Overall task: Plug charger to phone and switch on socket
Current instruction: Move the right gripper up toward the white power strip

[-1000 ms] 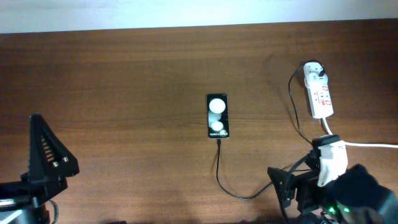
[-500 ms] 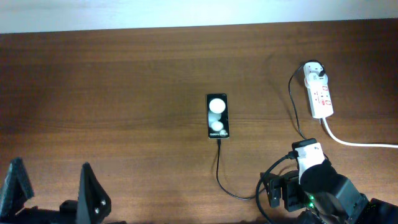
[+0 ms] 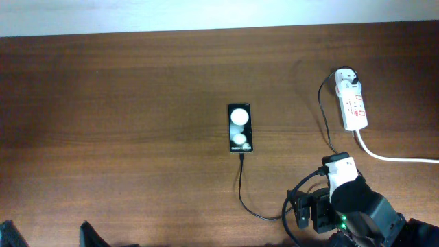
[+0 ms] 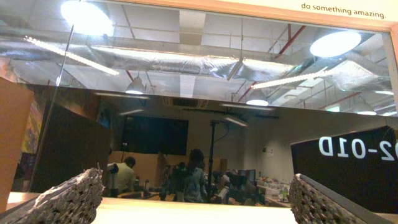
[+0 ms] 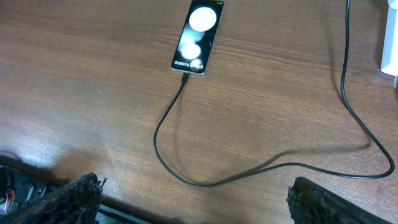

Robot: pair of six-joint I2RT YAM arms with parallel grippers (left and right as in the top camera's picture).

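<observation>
Left gripper (image 4: 196, 198): the jaws stand wide apart with nothing between them. The wrist camera faces a glass wall rather than the brown wooden table (image 3: 123, 103). In the overhead view only the finger ends show, at the bottom-left edge.

Small flat black glossy smartphone (image 3: 240, 128): it lies face up near the table centre, its long side running away from the robot.

Long thin black charger cable (image 3: 240, 182): its connector tip meets the near end of the smartphone. The cable loops toward the robot, runs right, then rises to a white plug adapter (image 3: 348, 80).

Right gripper (image 5: 196, 199): the jaws are spread wide and hold nothing, high over the near table edge.

White elongated power strip (image 3: 352, 104): it lies at far right, with the adapter seated at its far end. A thick white cord (image 3: 401, 159) leaves its near end. Switch position: cannot tell.
</observation>
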